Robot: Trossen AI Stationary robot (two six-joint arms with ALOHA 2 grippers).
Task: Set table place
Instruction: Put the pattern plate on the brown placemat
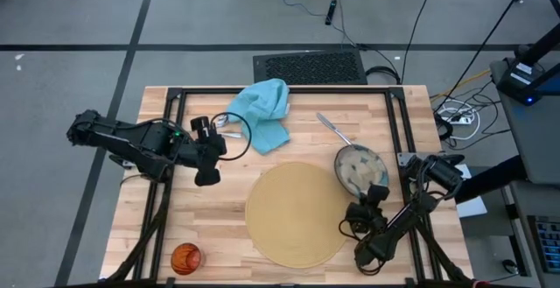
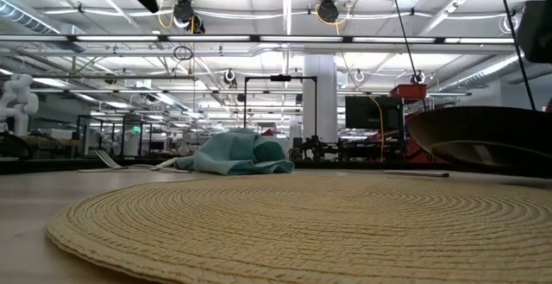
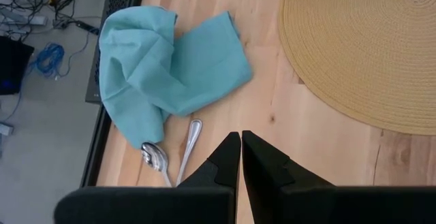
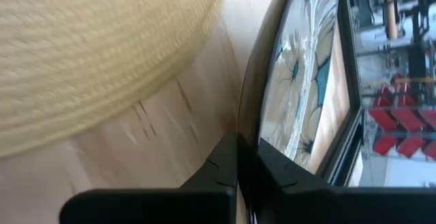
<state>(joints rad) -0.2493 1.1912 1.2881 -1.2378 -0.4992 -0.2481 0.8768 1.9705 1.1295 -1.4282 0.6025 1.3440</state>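
**Bowl Held at the Mat's 3 O'Clock Edge**

While the right gripper [image 1: 378, 193] pinches the rim of the bowl [image 1: 360, 169], apparently lifted, the mat [image 1: 297, 214] centre lies toward 9 o'clock from it. The left gripper [image 1: 206, 176], closed and empty, hovers near the napkin [image 1: 262, 113].

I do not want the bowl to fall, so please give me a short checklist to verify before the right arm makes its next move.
1. Right end effector shut on the glass bowl rim: ok.
2. Bowl lifted off the table: ok; in the low view it hangs tilted above the surface.
3. Round woven mat bare to receive the bowl: ok.
4. Firmness of the grip on the thin rim: cannot tell.
5. Left end effector shut, away from the mat, near the teal napkin: ok.
6. Orange cup clear of the bowl's path: ok.
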